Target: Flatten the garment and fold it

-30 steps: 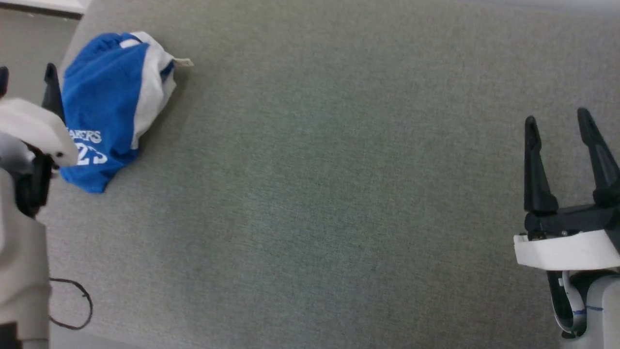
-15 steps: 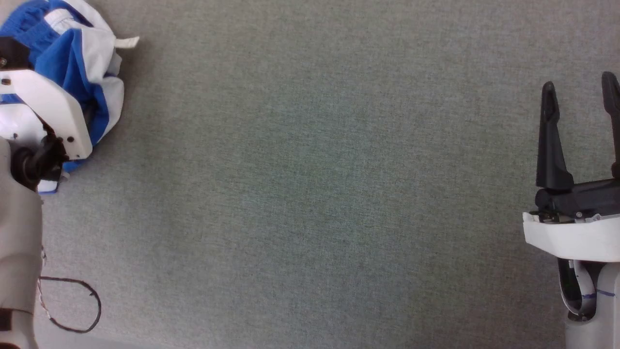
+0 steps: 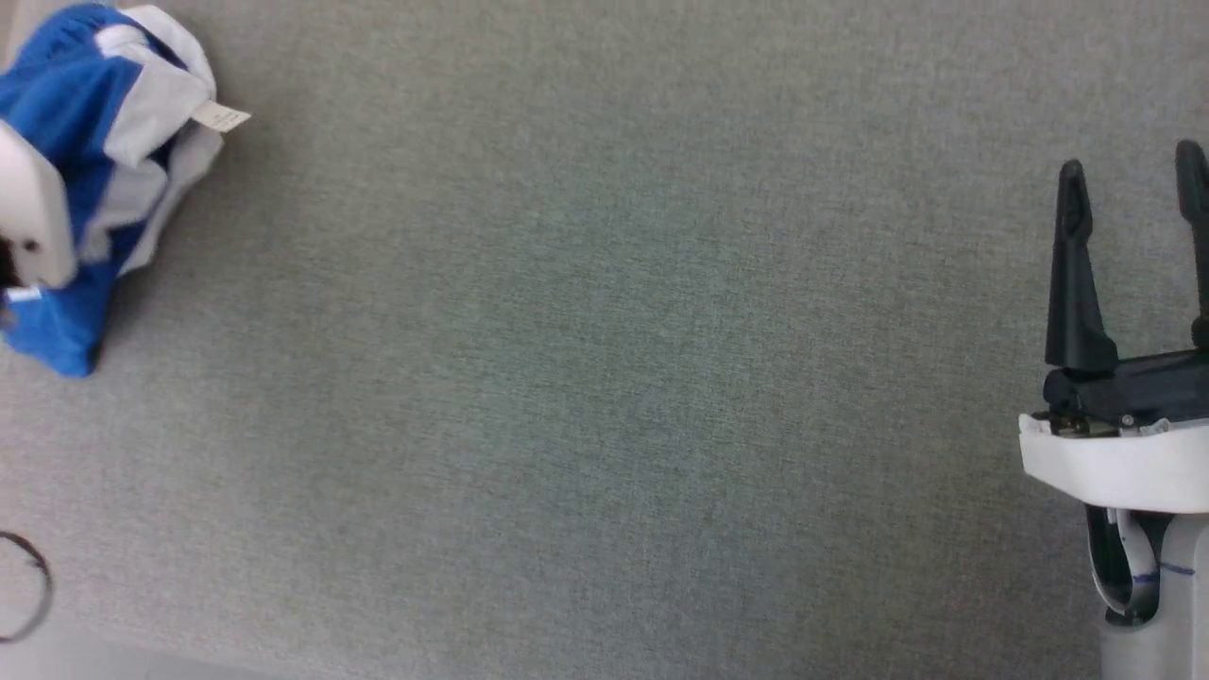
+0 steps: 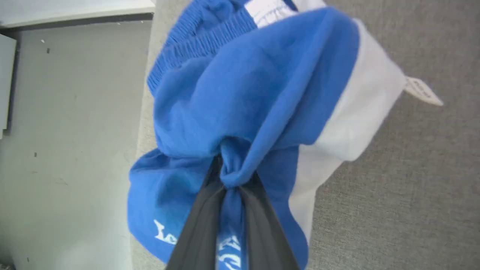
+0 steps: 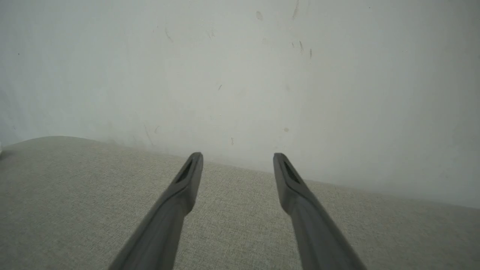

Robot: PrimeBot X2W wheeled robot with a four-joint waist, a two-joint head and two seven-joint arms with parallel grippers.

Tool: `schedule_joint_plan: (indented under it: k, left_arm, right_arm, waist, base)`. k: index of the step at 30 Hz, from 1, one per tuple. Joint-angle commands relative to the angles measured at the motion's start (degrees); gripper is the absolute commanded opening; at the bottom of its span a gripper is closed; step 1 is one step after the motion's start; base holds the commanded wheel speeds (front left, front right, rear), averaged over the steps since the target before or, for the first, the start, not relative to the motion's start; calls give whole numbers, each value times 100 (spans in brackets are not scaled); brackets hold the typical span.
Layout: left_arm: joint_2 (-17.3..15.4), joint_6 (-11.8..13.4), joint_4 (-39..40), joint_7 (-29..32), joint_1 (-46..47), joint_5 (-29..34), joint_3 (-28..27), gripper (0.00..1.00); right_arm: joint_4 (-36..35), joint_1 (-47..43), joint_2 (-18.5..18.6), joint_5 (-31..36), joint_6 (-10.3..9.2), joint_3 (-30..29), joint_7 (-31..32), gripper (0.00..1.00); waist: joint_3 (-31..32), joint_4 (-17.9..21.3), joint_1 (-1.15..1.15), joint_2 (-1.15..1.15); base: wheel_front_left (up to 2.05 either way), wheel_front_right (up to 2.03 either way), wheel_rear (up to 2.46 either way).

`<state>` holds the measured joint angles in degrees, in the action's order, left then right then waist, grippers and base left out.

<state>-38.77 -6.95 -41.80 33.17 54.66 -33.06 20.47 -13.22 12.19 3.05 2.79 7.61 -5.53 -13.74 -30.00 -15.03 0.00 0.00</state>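
The garment [image 3: 66,113], royal-blue shorts with white side stripes, sits bunched at the table's far left corner, and its small white tag [image 3: 219,117] sticks out to the right. My left arm's white wrist housing [image 3: 30,212] covers part of it. In the left wrist view my left gripper [image 4: 230,178] is shut on a pinch of blue cloth of the garment [image 4: 243,86]. The gathered waistband [image 4: 195,41] is at the top and part of the white print [image 4: 229,249] shows beside the fingers. My right gripper [image 3: 1131,165] stands open over bare table at the right, with nothing between its fingers [image 5: 187,187].
The grey fabric-covered table [image 3: 604,378] stretches wide between the two arms. Its left edge [image 4: 144,112] runs just beside the garment, with floor beyond. A dark cable loop [image 3: 38,586] hangs at the lower left. A pale wall [image 5: 240,75] stands behind the table's far edge.
The left arm has moved left, mostly out of the head view, with the garment pinched and drawn into a tighter bunch. The tag has shifted down-left. The right gripper has held still since half a second ago.
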Motion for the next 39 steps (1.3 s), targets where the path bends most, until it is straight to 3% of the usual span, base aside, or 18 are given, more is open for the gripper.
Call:
schedule_joint_plan:
  k: [1,7,11,18,27,33,39]
  left_arm:
    - [-126,-16,-50,-48,253,-58,66,0]
    - [-436,-53,282,-391,981,-42,1008,0]
    - [-363,-53,821,-549,1324,-15,1634,0]
    - [96,-54,1584,-662,1847,-222,2486,0]
    - [853,-54,2098,-984,1976,-452,3541,0]
    - [1358,-54,2123,-1389,1318,-657,4337,0]
    - [1856,-54,1827,-1708,258,-853,5107,0]
  right_arm:
    - [19,-58,-9,-40,-11,-27,-56,100]
    - [211,-394,-15,-418,-12,-218,-126,100]
    - [300,-566,-16,-620,-12,-287,-126,100]
    - [387,-714,-16,-872,-12,-277,-126,100]
    - [439,-800,-17,-1048,-12,-333,-126,100]
    - [467,-801,-17,-1160,-12,-363,-126,100]
    - [510,-825,-17,-1223,-12,-388,-126,100]
  waist:
    - [355,-93,0,0]
    - [1049,-89,0,0]
    - [1438,91,0,0]
    - [1802,754,0,0]
    - [1804,1783,0,0]
    - [1685,2270,0,0]
    - [1623,2432,0,0]
  base:
    - [0,0,0]
    - [0,0,0]
    - [0,0,0]
    - [0,0,0]
    - [0,0,0]
    - [0,0,0]
    - [0,0,0]
